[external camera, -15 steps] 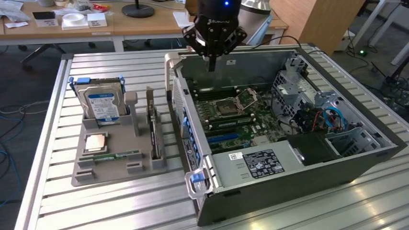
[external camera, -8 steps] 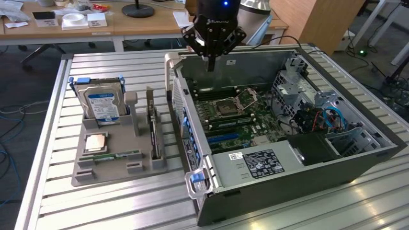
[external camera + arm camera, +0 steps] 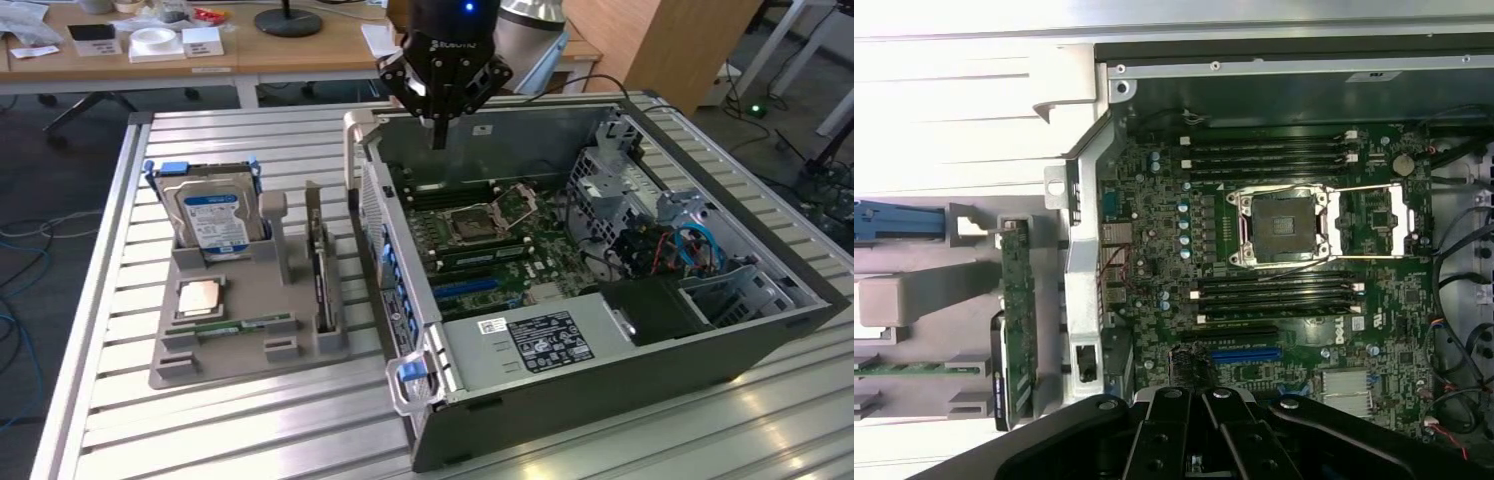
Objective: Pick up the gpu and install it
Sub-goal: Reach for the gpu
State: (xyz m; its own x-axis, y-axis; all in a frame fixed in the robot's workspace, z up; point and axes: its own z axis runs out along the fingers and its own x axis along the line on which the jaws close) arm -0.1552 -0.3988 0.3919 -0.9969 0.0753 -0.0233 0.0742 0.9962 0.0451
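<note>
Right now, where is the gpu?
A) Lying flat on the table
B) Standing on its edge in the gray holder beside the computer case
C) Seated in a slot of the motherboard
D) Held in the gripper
B: the gpu stands on edge in the gray holder, on the exterior view's left of the computer case, while the gripper hangs shut and empty over the case.

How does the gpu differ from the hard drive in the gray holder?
The hard drive shows a broad silver face with a blue-white label; the gpu stands edge-on, thin and dark. The hard drive sits at the far end of the gray holder; the gpu runs along its side nearest the computer case. Both stand upright in it.
</note>
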